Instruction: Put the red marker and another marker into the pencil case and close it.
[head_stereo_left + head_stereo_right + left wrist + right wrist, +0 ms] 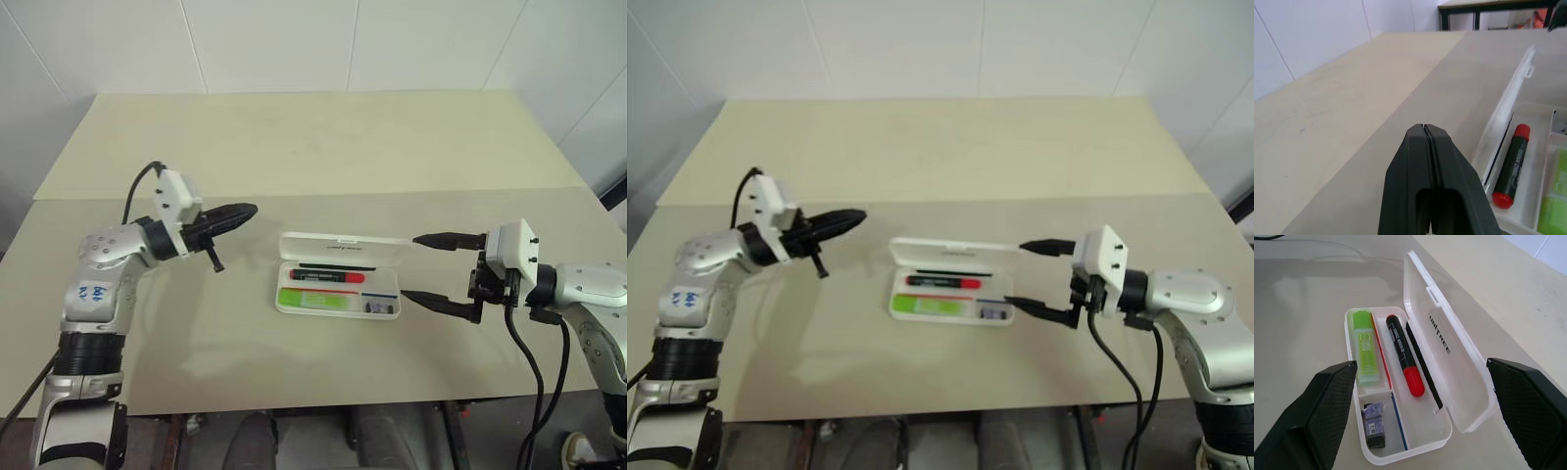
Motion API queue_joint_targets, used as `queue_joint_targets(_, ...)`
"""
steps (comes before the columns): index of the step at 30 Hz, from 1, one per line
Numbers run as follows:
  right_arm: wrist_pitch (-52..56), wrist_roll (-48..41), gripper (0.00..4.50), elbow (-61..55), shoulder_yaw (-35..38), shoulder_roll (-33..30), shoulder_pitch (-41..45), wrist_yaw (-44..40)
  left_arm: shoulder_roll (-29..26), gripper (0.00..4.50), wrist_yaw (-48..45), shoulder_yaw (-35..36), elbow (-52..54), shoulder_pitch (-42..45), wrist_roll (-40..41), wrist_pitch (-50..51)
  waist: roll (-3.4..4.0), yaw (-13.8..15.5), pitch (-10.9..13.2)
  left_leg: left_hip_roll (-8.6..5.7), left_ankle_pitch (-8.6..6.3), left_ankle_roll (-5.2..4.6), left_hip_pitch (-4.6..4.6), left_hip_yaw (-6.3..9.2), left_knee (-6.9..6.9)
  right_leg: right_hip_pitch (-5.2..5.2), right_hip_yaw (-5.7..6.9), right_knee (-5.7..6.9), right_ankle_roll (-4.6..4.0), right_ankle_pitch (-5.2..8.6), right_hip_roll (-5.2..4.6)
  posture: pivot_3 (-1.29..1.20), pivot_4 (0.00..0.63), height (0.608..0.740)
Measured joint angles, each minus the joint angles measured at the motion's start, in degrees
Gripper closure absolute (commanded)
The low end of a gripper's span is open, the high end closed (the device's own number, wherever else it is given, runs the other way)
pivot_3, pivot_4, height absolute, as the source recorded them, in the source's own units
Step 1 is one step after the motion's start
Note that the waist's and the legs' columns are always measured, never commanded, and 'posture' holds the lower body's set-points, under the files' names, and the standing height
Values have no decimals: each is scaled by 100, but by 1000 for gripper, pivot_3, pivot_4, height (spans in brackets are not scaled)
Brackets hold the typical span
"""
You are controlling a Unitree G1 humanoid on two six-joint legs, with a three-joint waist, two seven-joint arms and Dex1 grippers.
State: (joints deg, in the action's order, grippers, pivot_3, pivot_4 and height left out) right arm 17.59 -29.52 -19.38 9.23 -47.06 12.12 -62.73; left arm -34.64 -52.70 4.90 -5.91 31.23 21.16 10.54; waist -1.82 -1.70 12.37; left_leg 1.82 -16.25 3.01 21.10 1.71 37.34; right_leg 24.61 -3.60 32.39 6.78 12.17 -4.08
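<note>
Both markers inside open pencil case (1449, 382)

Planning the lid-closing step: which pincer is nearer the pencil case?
Right. The right pincer sits open just beside the pencil case, fingers straddling its right end. The left pincer is shut, hovering farther away off the case's left.

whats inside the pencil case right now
The open pencil case holds the red marker, a green highlighter, a thin black pen beside the lid and a small dark item in the end compartment. Anything beneath them is covered.
</note>
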Motion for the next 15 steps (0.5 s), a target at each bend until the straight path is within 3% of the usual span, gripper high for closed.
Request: queue_joint_targets(15, 946, -910, 0, -291, 499, -99, 311, 482, 342, 4465, -808, -818, -524, 618, -336, -167, 0, 3, 0, 0, 0, 0, -1, 1, 0, 1, 0, 5, 0, 1, 0, 0, 150, 740)
